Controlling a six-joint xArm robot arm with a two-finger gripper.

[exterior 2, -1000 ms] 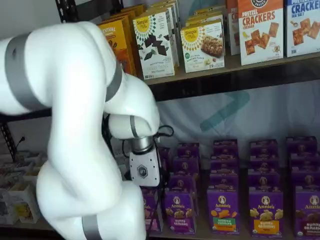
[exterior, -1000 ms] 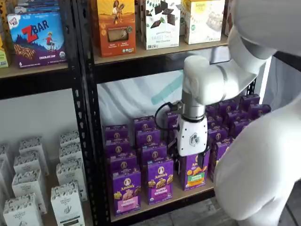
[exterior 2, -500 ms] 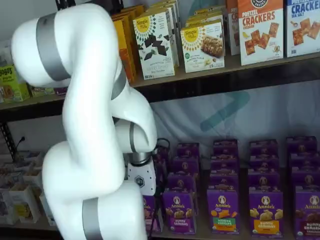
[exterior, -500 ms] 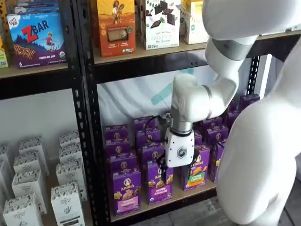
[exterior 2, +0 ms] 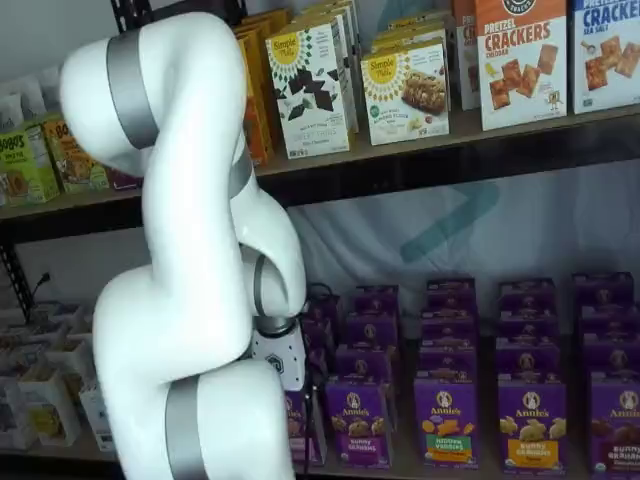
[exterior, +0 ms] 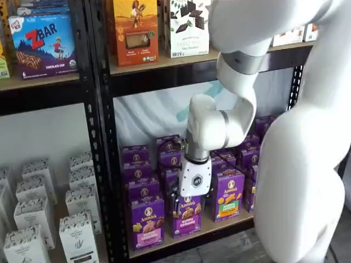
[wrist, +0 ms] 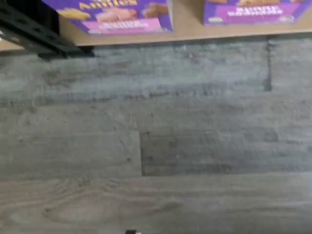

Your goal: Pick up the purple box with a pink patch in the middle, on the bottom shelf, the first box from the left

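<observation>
The purple box with the pink patch (exterior: 147, 222) stands upright at the front left of the bottom shelf (exterior: 225, 223). In the wrist view its face (wrist: 114, 13) shows at the board's edge. My gripper (exterior: 189, 200) hangs in front of the neighbouring purple carton with a purple patch (exterior: 187, 213), just right of the pink-patch box and not touching it. Its white body shows plainly, but the black fingers are dark against the cartons, so no gap can be made out. In a shelf view the gripper's body (exterior 2: 279, 362) shows and my arm hides most of the pink-patch box.
A carton with a green patch (exterior: 229, 193) stands to the right, with more rows of purple cartons behind. A black rack post (exterior: 100, 137) bounds the shelf on the left. White cartons (exterior: 77, 233) fill the neighbouring bay. Grey plank floor (wrist: 156, 146) lies below.
My gripper has moved left along the front row, from the green-patch carton to in front of the purple-patch carton, nearer the pink-patch box. No box has moved.
</observation>
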